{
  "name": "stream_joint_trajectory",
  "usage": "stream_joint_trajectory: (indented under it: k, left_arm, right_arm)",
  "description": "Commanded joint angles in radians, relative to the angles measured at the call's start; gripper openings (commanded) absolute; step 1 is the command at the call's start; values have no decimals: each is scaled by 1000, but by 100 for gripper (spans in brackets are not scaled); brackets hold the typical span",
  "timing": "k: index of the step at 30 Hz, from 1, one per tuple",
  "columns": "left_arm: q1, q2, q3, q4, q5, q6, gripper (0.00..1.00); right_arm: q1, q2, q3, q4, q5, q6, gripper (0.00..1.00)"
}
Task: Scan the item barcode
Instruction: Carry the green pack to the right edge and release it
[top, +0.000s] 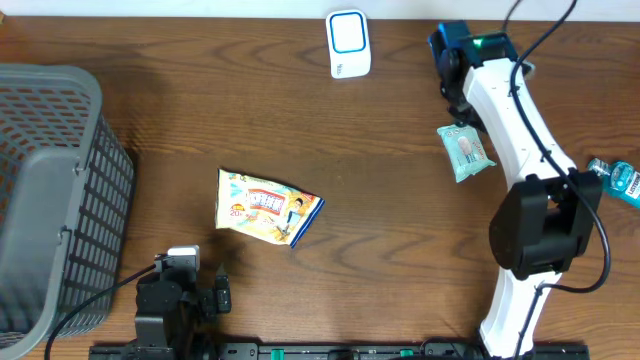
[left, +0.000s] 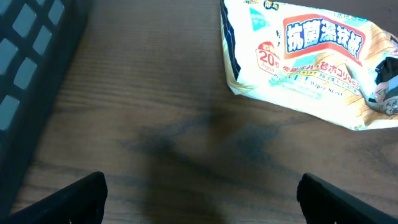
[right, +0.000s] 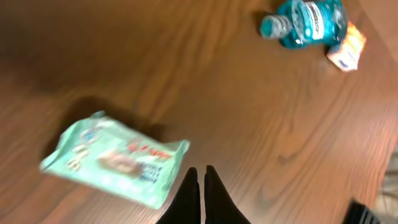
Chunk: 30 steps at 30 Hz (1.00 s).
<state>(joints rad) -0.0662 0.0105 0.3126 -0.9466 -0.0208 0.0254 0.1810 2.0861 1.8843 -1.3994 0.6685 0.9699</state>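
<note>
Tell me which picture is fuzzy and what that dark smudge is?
Right wrist view: blurry, the pale green soft packet and teal plastic bottle smeared. Left wrist view: sharp print on the yellow plastic wipes packet; the smudge is shadow on the brown wooden table.

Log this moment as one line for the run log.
left tool: open, empty, short of yellow wipes pack | right tool: shut, empty, near green wipes pack | white scanner: untouched, far edge | scan: not done

Perhaps shop checkout: scanner (top: 348, 43), basket (top: 100, 190).
</note>
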Motion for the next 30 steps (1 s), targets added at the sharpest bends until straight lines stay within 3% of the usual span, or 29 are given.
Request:
stream_joint_trajectory:
  k: [1, 3, 5, 9, 10, 14, 18, 24, 26, 29, 30]
  left_arm:
    - [4, -5, -4, -40, 10, -5, 98]
    - [4, -5, -4, -40, 10, -5, 97]
    - [4, -5, -4, -40, 10, -5, 98]
    - [4, -5, -4, -40, 10, -5, 98]
    - [4, -5, -4, -40, 10, -5, 98]
    - [4, -5, -4, -40, 10, -5, 98]
    - [4, -5, -4, -40, 10, -5, 98]
    - [4, -5, -4, -40, 10, -5, 98]
    - [4, -5, -4, -40, 10, -5, 98]
    - [4, -5, -4, -40, 10, -5, 98]
    - [4, -5, -4, -40, 10, -5, 98]
  right_arm:
    - [-1, 3, -43, 39, 9, 0, 11]
    - [-1, 6, -71, 94, -11, -86, 35]
    - [-1, 7, -97, 159, -51, -173, 45]
    - [-3, 7, -179, 320, -195, -517, 96]
    - [-6, 7, -199, 344, -216, -573, 99]
    - [-37, 7, -270, 409, -283, -642, 99]
    - [-69, 7, -331, 486, -481, -798, 99]
    - [-128, 9, -453, 645, -424, -800, 98]
    - [-142, 9, -480, 679, -424, -783, 85]
    - [-156, 9, -491, 682, -424, -782, 47]
    - [-158, 9, -491, 681, -423, -772, 40]
